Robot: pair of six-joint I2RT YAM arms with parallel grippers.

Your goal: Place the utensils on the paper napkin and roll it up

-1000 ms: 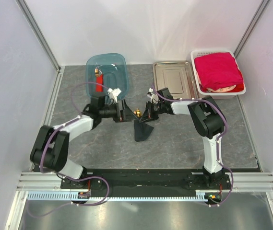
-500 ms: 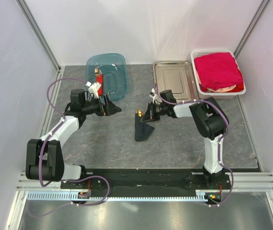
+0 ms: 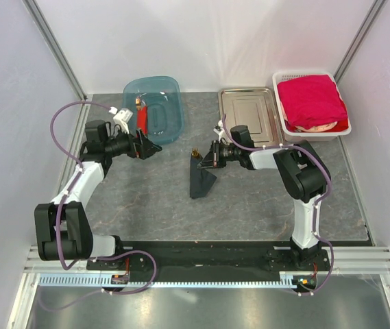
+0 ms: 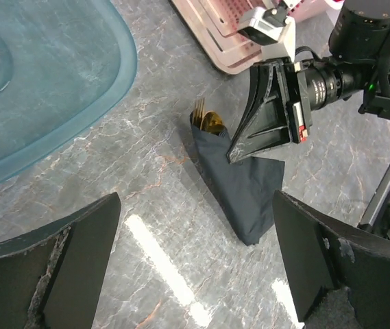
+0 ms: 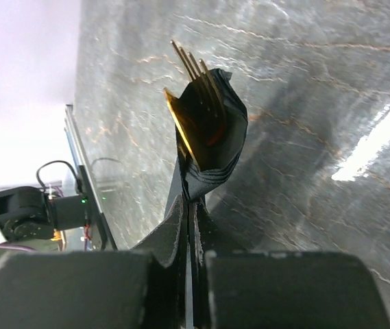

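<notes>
The black paper napkin (image 3: 200,181) is held just above the table's middle, wrapped into a bundle around the gold utensils (image 3: 195,152). Only their tips stick out of its far end. My right gripper (image 3: 209,162) is shut on an edge of the napkin near that end. In the right wrist view its fingers (image 5: 181,226) pinch the folded layers of the napkin (image 5: 212,137), with the utensils (image 5: 193,72) showing as fork tines above. My left gripper (image 3: 155,149) stands open and empty, well to the left of the bundle. In the left wrist view the napkin (image 4: 246,192) lies beyond that gripper (image 4: 196,205).
A teal plastic bin (image 3: 175,120) at the back left holds a red-bodied tool (image 3: 141,118), close behind my left gripper. A steel tray (image 3: 249,116) sits at the back centre. To its right a white basket (image 3: 301,73) holds a red cloth (image 3: 312,101).
My left arm has drawn back to the left, away from the napkin, with its jaws opening fully. The right gripper has stayed shut on the napkin and shifted the bundle slightly.
</notes>
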